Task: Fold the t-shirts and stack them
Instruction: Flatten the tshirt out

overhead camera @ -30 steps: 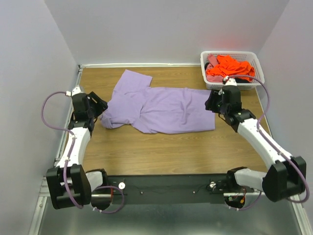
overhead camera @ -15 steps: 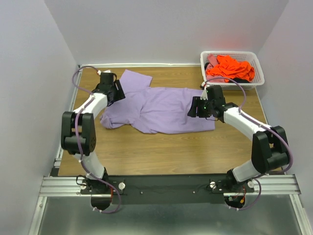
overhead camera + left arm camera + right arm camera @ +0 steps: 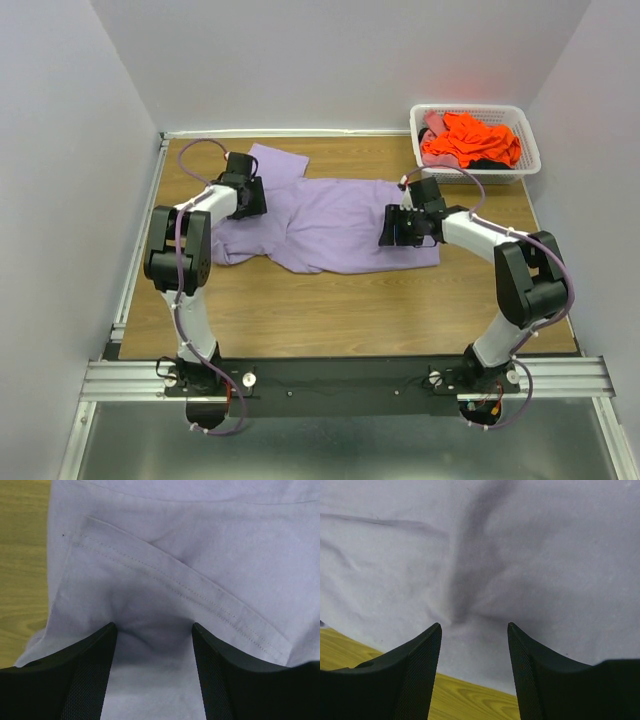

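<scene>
A large lavender-purple t-shirt (image 3: 330,222) lies spread and partly folded on the wooden table. My left gripper (image 3: 248,193) is open and pressed down on its left sleeve area; in the left wrist view the jaws stand apart over a stitched hem fold (image 3: 190,587), with cloth (image 3: 155,670) between them. My right gripper (image 3: 393,228) is open on the shirt's right part near its lower edge; the right wrist view shows cloth (image 3: 485,570) bunched between the fingers. Orange and pink shirts (image 3: 468,137) lie piled in the basket.
A white lattice basket (image 3: 527,135) stands at the back right corner. Bare wooden table (image 3: 330,310) lies in front of the shirt. Grey walls close in on the left, back and right. A metal rail (image 3: 330,378) runs along the near edge.
Both arms have reached in from the table's sides onto the purple shirt. The left gripper moved down and right to the sleeve; the right gripper moved left onto the shirt's right part.
</scene>
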{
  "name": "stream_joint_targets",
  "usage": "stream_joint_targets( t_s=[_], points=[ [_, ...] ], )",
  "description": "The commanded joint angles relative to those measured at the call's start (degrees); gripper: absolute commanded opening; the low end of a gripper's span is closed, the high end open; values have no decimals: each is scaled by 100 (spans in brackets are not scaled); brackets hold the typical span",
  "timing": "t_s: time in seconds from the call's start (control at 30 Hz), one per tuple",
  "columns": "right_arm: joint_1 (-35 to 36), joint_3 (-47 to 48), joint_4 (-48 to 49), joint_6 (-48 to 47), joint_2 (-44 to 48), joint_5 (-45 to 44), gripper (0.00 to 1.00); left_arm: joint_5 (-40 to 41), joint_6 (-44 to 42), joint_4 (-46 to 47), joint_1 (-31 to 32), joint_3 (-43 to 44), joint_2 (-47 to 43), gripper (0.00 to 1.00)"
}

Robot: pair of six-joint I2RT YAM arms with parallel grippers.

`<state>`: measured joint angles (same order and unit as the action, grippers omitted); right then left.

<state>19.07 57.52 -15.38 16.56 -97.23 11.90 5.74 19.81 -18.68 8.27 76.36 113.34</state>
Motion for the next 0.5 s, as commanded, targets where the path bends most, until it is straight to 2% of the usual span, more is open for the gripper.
stream_joint_targets(
  t_s=[0.0,0.17,0.37,0.47],
  points=[
    [35,-240,-211,137,46,-127,63,-257,-48,-286,-19,-717,-171,70],
    [35,-915,-623,348,397,39,64,-924,75,-233,-19,-1710,-654,70],
    [35,-1742,-1492,638,1573,646,66,-1338,312,-312,-19,-2993,-1979,73],
    [53,-1780,-1984,717,1909,970,66,-1627,356,-434,-19,-3302,-2385,74]
  ],
)
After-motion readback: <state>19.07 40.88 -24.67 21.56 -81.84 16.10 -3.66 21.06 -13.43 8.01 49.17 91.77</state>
